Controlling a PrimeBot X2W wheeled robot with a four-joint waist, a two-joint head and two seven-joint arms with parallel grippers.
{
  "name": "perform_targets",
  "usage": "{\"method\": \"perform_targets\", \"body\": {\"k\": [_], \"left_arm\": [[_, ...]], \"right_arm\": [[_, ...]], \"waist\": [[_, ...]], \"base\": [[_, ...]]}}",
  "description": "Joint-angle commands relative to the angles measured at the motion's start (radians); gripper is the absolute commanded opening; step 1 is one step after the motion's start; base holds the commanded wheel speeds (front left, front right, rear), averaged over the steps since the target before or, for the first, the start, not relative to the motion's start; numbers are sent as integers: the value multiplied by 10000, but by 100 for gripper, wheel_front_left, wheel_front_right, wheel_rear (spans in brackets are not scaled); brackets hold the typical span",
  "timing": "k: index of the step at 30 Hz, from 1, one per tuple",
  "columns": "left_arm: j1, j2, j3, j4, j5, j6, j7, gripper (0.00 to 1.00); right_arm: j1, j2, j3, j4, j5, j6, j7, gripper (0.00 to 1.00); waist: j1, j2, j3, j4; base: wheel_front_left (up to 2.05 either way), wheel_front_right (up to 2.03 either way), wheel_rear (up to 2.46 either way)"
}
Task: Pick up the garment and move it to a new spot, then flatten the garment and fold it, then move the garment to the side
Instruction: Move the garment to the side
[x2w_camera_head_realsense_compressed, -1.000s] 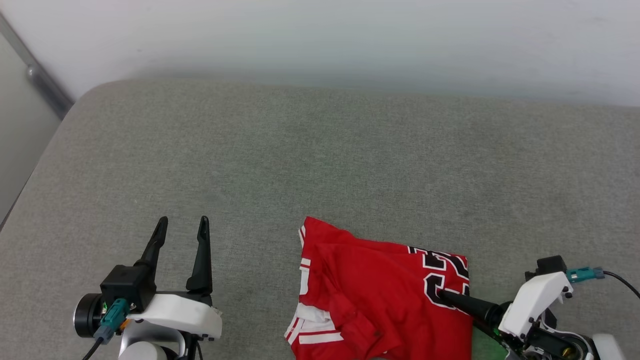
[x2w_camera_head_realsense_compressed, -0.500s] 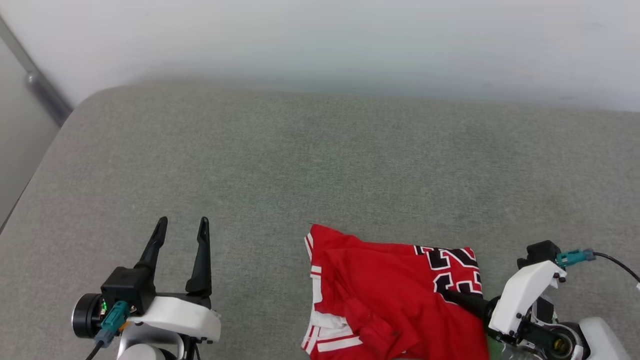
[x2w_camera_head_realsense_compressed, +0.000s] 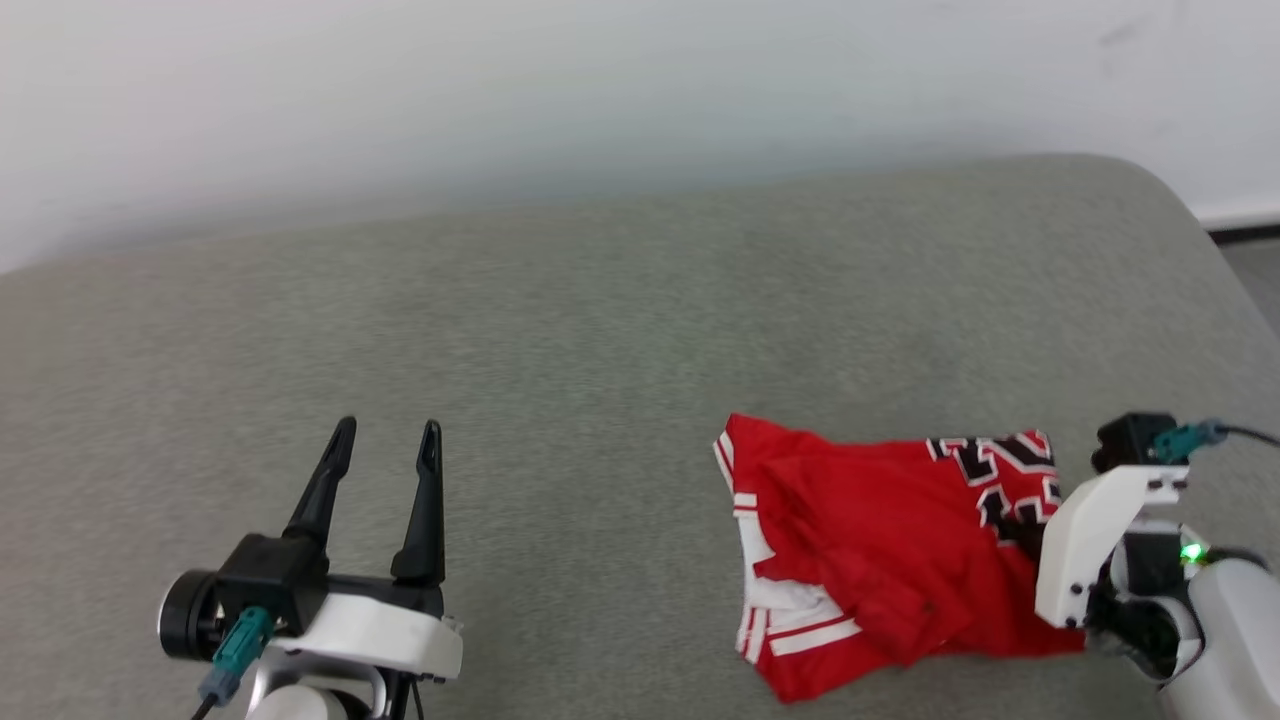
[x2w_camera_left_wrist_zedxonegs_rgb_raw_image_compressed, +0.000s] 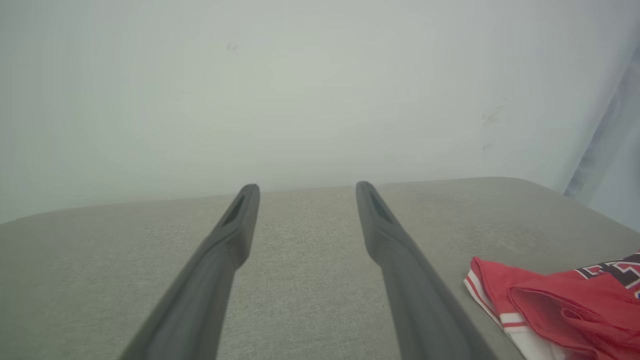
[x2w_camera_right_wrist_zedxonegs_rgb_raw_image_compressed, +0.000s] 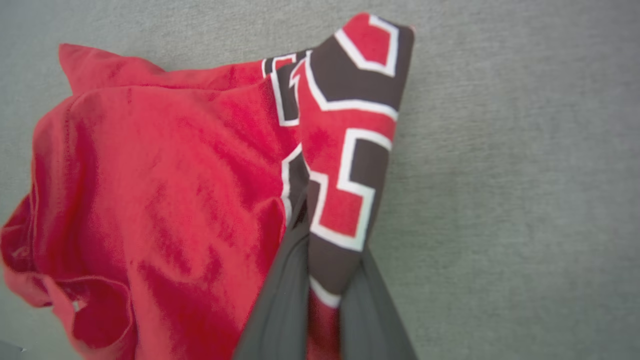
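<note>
The garment (x2w_camera_head_realsense_compressed: 880, 540) lies on the padded surface (x2w_camera_head_realsense_compressed: 600, 300), well right of the left pincer (x2w_camera_head_realsense_compressed: 388, 428); the right pincer (x2w_camera_right_wrist_zedxonegs_rgb_raw_image_compressed: 327, 240) sits at its right edge, and the wall (x2w_camera_head_realsense_compressed: 600, 80) stands behind.

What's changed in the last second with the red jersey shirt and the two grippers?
The right gripper has closed on the black-lettered edge of the soft red jersey shirt, pinching it. The head camera has swung right, so the shirt's own shift can't be judged. The left gripper stays open, apart from the shirt.

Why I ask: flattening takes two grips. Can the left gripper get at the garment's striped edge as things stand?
Probably yes: the left gripper is open, and only bare cushion lies between it and the garment's striped edge. The right gripper pinches the lettered corner.
</note>
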Motion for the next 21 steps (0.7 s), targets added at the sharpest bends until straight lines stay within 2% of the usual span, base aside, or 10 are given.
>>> {"method": "perform_targets", "body": {"k": [1, 5, 8, 15, 21], "left_arm": [[-254, -25, -37, -91, 104, -78, -24, 100], [-696, 73, -90, -310, 274, -214, -24, 100], [-1210, 211, -182, -448, 412, -368, 18, 100], [-2713, 361, -509, -603, 689, -775, 206, 100], [-3489, 538, -650, -730, 852, -975, 353, 100]], "right_arm": [[-391, -165, -30, 62, -275, -7, -188, 0], [-1305, -573, -127, 349, -983, -7, -593, 0], [-2078, -1023, -535, 712, -1397, -7, -1079, 0], [-3586, -1829, -2400, 1876, -2345, -7, -2609, 0], [-4370, -1708, -3424, 2652, -3093, -7, -3608, 0]], "waist": [[0, 0, 538, -847], [0, 0, 1359, -1499], [0, 0, 2082, -1745], [0, 0, 3678, -1587], [0, 0, 4638, -1388]], "base": [[0, 0, 0], [0, 0, 0], [0, 0, 0], [0, 0, 0], [0, 0, 0]]}}
